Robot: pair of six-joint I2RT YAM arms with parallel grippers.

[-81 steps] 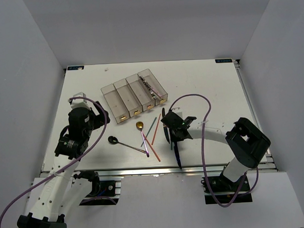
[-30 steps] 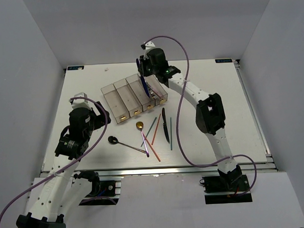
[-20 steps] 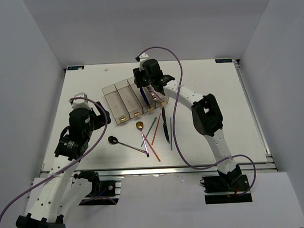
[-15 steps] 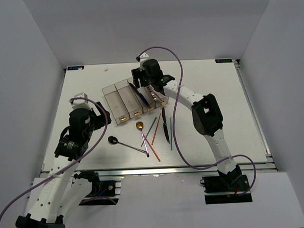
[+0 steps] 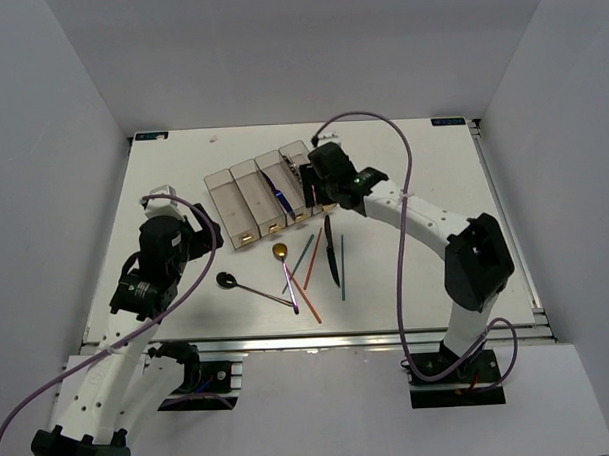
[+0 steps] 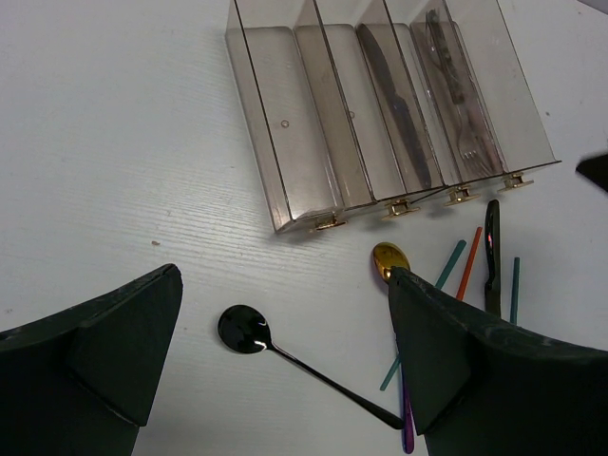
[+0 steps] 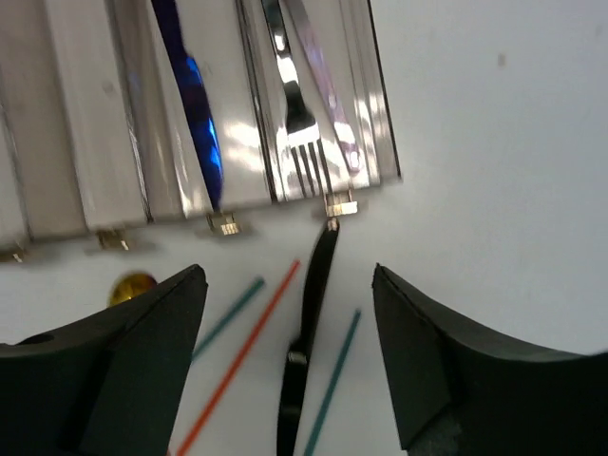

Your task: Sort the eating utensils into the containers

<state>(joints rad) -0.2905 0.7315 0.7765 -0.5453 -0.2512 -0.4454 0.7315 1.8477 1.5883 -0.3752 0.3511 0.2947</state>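
Knife [image 5: 276, 192] in third bin [image 5: 294, 210], forks [image 6: 463, 133] in fourth, chopsticks [image 5: 313, 259] in front

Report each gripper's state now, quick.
Left gripper: open, holding nothing.
Right gripper: open, holding nothing.

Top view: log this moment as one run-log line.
right gripper open, empty, by containers | blue knife binned beside forks | left gripper open | black knife, spoons, chopsticks on table

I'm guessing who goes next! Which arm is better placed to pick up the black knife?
The right arm, probably. The right fingers hang open just above the black knife, beside the bins; the left fingers sit farther away, near the dark spoon.
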